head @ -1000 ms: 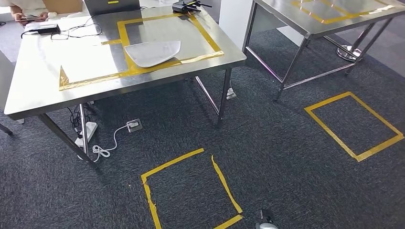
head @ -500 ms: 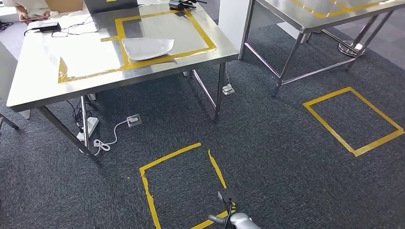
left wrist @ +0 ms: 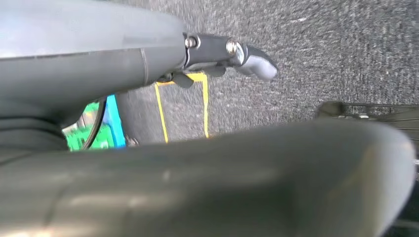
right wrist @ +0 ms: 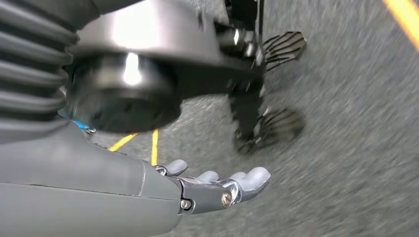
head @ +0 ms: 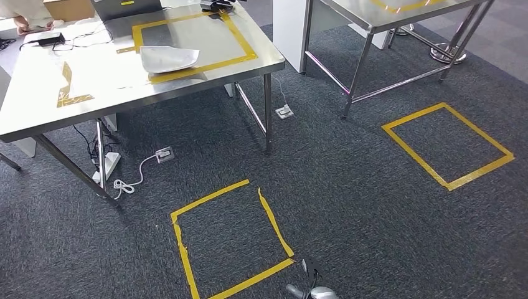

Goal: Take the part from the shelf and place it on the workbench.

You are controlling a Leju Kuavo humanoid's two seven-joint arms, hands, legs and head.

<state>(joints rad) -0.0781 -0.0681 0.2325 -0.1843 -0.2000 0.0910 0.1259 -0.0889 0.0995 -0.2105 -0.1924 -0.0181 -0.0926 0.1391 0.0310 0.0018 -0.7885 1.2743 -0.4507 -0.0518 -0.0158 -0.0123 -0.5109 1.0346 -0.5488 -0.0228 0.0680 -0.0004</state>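
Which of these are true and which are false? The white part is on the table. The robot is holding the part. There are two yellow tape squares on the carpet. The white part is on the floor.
1. The white part lies on the steel table. True.
2. The robot's right hand holds the part. False: its fingers are stretched out over the carpet with nothing in them.
3. Two yellow tape squares are on the carpet. True: the near tape square and the far tape square.
4. The white part lies on the floor. False: it rests on the table, across the yellow tape frame there.
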